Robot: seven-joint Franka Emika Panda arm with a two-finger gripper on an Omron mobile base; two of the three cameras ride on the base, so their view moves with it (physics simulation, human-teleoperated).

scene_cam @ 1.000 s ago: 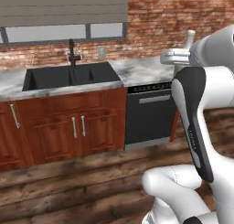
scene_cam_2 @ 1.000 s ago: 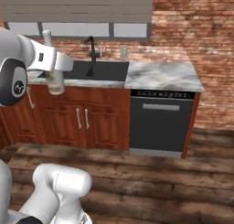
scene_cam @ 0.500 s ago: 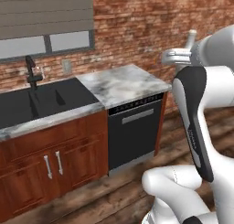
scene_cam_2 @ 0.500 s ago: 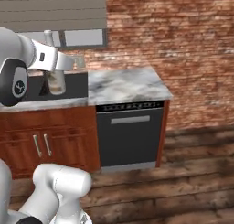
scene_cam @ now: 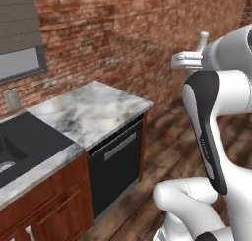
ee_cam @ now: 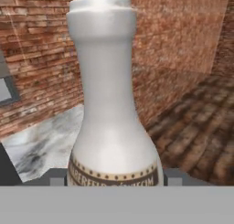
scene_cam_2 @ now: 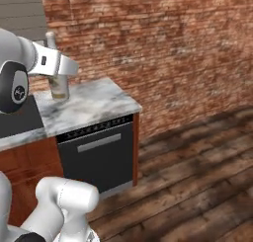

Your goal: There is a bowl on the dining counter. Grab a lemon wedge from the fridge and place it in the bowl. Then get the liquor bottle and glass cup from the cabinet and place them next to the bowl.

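- Brick wall and plank floor back the left base view, with a marble-topped desk carrying a dark sink over a black dishwasher, all low and to the left of the claw. Up at the right, the liquor bottle shows its pale neck above the white hand.
- Right base view: the claw is out at the end of the forearm, and the liquor bottle stands upright in it, neck above, pale body below, hanging over the desk without touching it.
- Hand view: the liquor bottle sits right against the camera, its long axis upright, its labelled belly wedged between the two dark fingertips, so the claw is pinching the bottle at its widest part.
- Neither the bowl nor the dining counter can be made out from here, so which way they lie from the claw cannot be told. By my reading, the carry depends on keeping the bottle upright until the base faces that counter.
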